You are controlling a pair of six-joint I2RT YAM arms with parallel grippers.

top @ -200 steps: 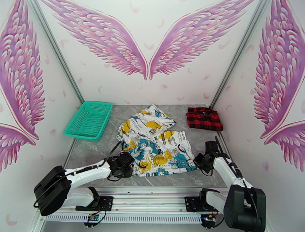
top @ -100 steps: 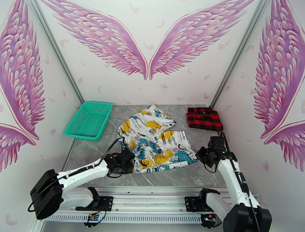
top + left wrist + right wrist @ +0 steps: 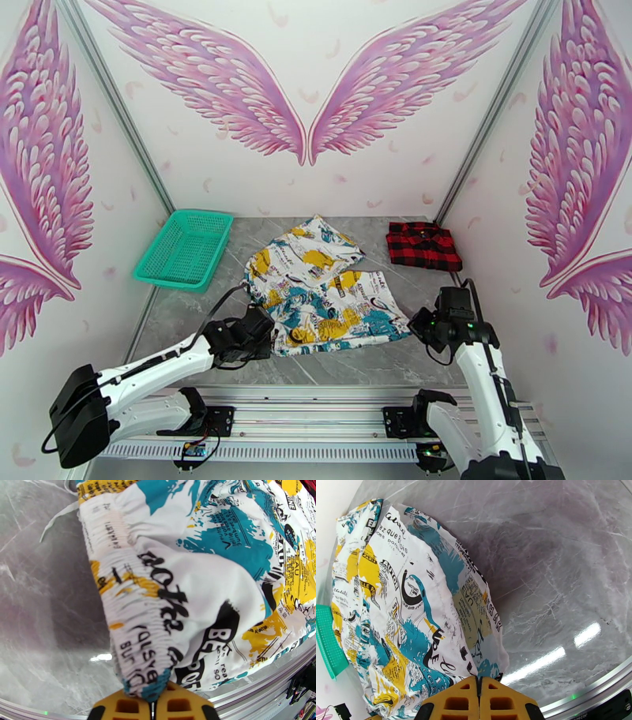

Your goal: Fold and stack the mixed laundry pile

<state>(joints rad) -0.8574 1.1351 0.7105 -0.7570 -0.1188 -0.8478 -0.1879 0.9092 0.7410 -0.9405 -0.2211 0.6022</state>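
While laid out across the table centre, the white printed garment (yellow/teal/black cartoon print) is seen w/ its near edge stretched between both grippers. An upper part is folded or bunched toward the back-left. In the left wrist view its elastic waistband corner is pinched at the tips of the left gripper, yellow fingers pressed together on the fabric. A shadow is cast on the stone below, so that corner appears raised a bit. A white drawstring is seen lying on the table beside the waistband. In the right wrist view the garment's near-right corner is nipped by the right gripper, fingers closed together w/ cloth at the tips. From the top view the left gripper is placed at the garment's near-left corner and the right gripper at its near-right corner, both arms reached fwd from the near edge. The red-and-black plaid garment is found folded at the back-right of the table, apart from the printed one and not touched by either gripper. A teal mesh basket is set at the back-left, tilted against the left wall, well apart from both garments. Its edge is also caught at the left of the right wrist view. Grey marble-look table is noted under everything, and pink wing murals are painted on the white walls around it.
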